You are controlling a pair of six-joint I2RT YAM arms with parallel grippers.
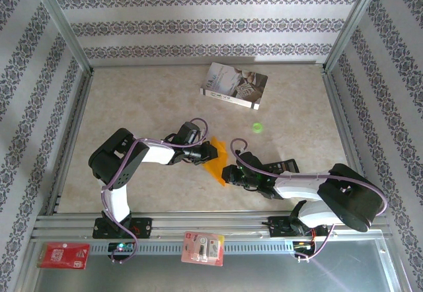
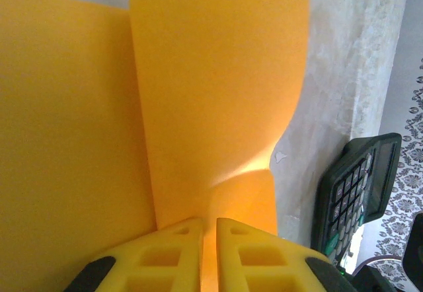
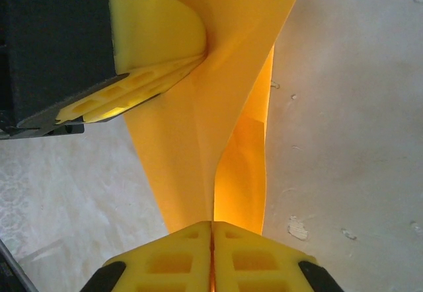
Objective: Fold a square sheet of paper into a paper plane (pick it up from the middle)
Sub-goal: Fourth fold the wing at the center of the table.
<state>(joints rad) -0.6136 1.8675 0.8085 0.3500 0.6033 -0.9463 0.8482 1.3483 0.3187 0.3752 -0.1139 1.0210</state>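
Observation:
The orange square sheet of paper (image 1: 217,163) hangs just above the table's middle, folded along a crease, with both grippers on it. My left gripper (image 1: 211,152) is slightly open at its far upper edge. In the left wrist view its yellow jaws (image 2: 209,229) stand slightly apart over the paper while the sheet (image 2: 218,94) curves up ahead. My right gripper (image 1: 227,173) is shut on the near end. In the right wrist view the tips (image 3: 211,227) meet on the fold of the paper (image 3: 192,146), whose flaps spread apart. The left gripper's fingers (image 3: 152,80) show at the top left.
A grey-white book (image 1: 234,85) lies at the back of the table. A small green ring (image 1: 257,128) sits to the right of the paper. A black calculator (image 1: 283,166) (image 2: 357,186) lies under the right arm. Red packets (image 1: 63,255) (image 1: 203,248) rest on the front rail.

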